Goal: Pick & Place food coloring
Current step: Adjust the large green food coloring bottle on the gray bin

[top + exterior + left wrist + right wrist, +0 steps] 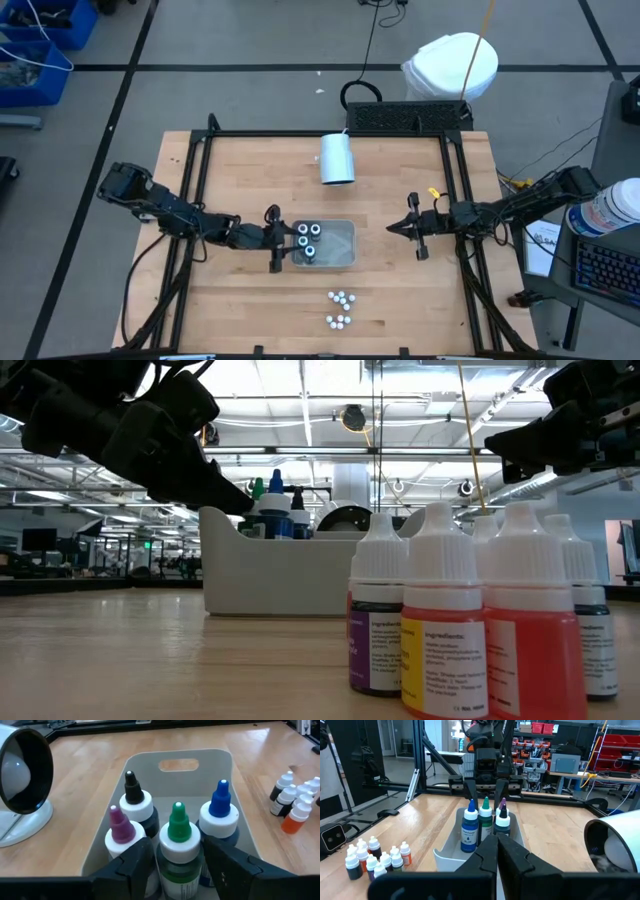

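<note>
Four larger food coloring bottles with white collars and blue, green, black and purple tips stand upright in a gray tray [345,226] [180,757] at mid-table. Two clusters of small white-capped bottles [340,298] [339,321] [470,610] [375,857] stand on the wood nearer the near edge. My left gripper [283,240] [178,867] is open at the tray's left end, with a finger on each side of the green-tipped bottle [178,837]. My right gripper [392,229] [497,845] hovers shut, just right of the tray. My left gripper comes in slanting down from the table's left, and its fingers [132,865] stand close beside the body of the green-tipped bottle [180,870], which stands upright on the tray floor. Whether the fingers touch it I cannot tell.
A large white lamp stands on the wood toward the far edge, its opening toward the tray. A black frame [330,134] borders the table. Bare wood lies to the left and right of the small bottles.
</note>
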